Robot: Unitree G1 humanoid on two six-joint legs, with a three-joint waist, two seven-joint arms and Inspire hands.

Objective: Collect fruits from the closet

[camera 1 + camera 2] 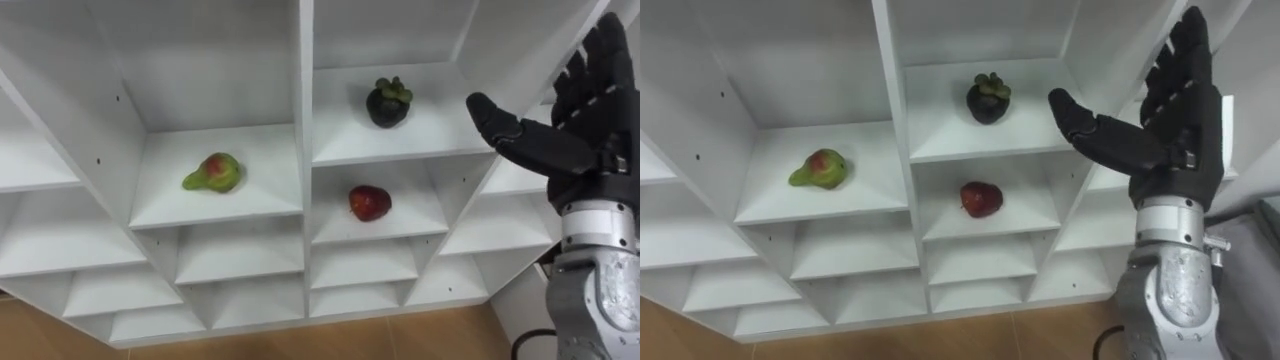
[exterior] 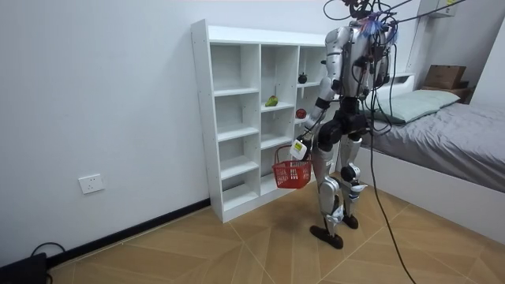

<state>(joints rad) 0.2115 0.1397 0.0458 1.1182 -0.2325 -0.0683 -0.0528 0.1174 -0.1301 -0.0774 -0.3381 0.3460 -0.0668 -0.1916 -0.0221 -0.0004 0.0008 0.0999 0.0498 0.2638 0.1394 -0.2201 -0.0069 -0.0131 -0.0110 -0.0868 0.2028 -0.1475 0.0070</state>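
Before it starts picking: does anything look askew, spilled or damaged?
Nothing stands out. The pear, mangosteen and apple each rest alone in separate shelf compartments, and the basket hangs from the left hand.

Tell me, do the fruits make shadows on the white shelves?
Left eye view: yes, soft faint ones hug the green-and-red pear, the dark purple mangosteen and the red apple, so the light is gentle; the black right hand, open, stands dark against the shelves. Room view: the white closet looks greyer deep inside its compartments, behind the red basket hanging from the left hand.
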